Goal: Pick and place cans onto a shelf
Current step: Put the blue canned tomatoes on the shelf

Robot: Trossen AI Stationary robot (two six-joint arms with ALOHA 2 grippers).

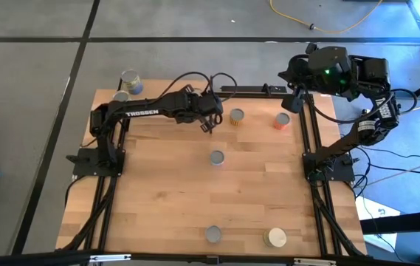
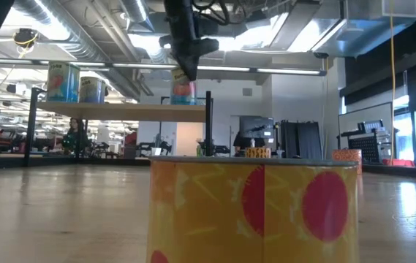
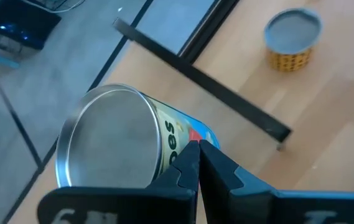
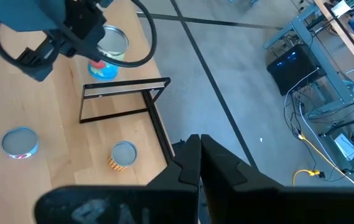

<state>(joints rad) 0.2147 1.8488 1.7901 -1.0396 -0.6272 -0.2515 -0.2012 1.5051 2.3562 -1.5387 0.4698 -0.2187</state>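
Shelf (image 2: 120, 109) stands at table's far edge, three cans already on it. My left gripper (image 3: 198, 155) over its right end, fingers pressed together, holding nothing; blue can (image 3: 124, 146) just beside them on board. I judge: lift straight up, avoid clipping can. Right gripper (image 4: 200, 152) parked off far right corner, fingers together, empty. Loose cans (image 1: 217, 157) wait on table.

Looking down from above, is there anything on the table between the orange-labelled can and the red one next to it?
No. In the high view only bare wooden tabletop lies between the orange-labelled can and the red can.
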